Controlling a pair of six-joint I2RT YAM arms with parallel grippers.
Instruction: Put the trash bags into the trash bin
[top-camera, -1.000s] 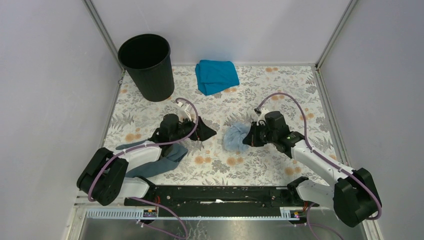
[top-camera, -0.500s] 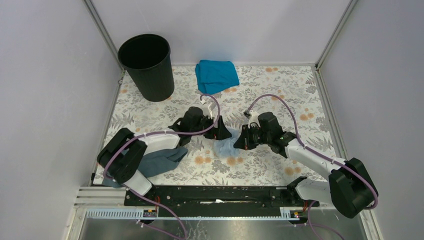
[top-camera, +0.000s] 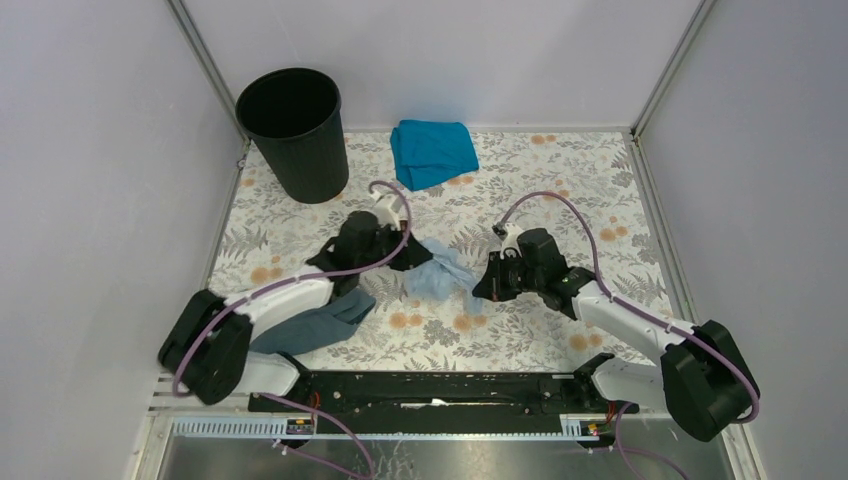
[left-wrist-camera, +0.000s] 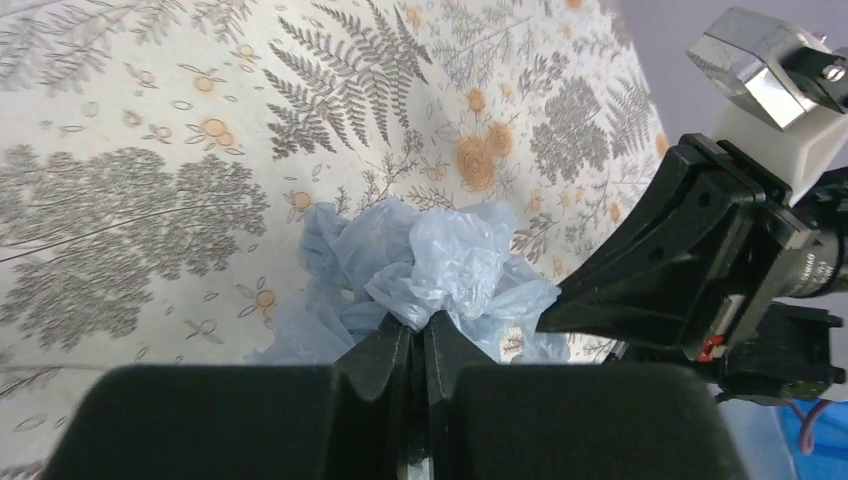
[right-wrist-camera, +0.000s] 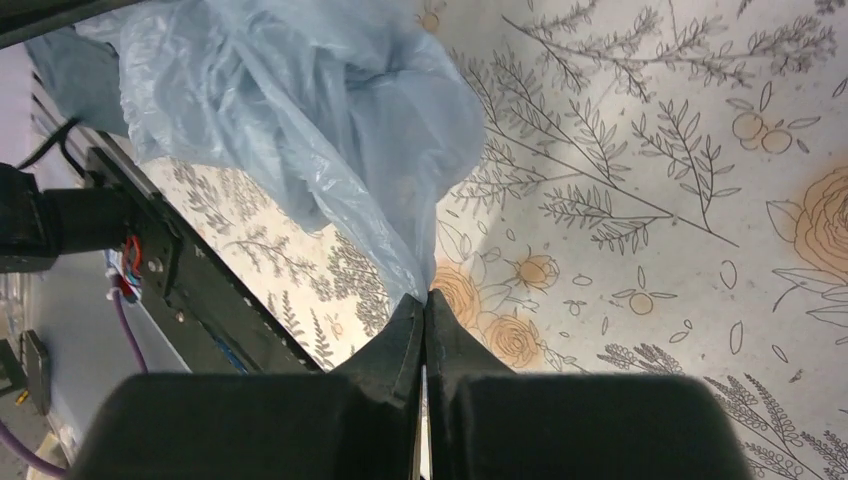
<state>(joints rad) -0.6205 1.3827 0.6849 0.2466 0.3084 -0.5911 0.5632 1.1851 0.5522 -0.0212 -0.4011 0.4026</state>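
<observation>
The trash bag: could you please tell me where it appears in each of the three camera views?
Top external: trash bag mid-table, stretched between left hand and right hand.
Left wrist: centre, bunched and pinched by the left hand at the bottom edge.
Right wrist: upper left, draping down into the shut right hand.
Shared landmark: the floral table cover, under the bag in all three.

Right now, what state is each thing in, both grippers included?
trash bin: upright, open at the top.
trash bag: crumpled, pinched by both grippers, outside the trash bin.
teal cloth: folded, lying flat, not held.
dark grey cloth: rumpled, not held.
left gripper: shut on the trash bag.
right gripper: shut on the trash bag.
</observation>
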